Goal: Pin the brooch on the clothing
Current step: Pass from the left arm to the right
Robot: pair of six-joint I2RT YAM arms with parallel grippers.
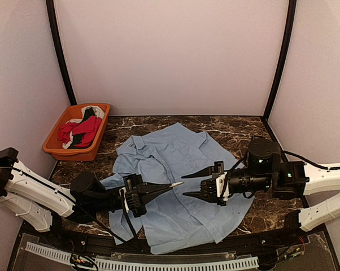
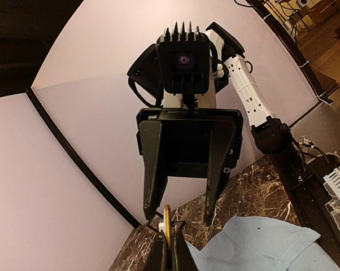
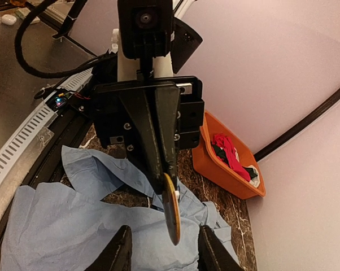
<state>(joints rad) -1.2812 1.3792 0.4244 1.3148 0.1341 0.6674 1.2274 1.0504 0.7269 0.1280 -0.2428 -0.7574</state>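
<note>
**Brooch held above the shirt**

Both wrist views show the brooch [image 3: 171, 214] as an edge-on gold disc, clenched in the left gripper [image 3: 165, 182]. The right gripper [image 1: 191, 184] is released, its fingers either side of it. The light blue shirt [image 1: 175, 152] lies spread below at mid-table. The orange bin [image 1: 74, 153] sits far left, well apart.

No legible text, label, brand name, number or sign in any of the three views.
</note>
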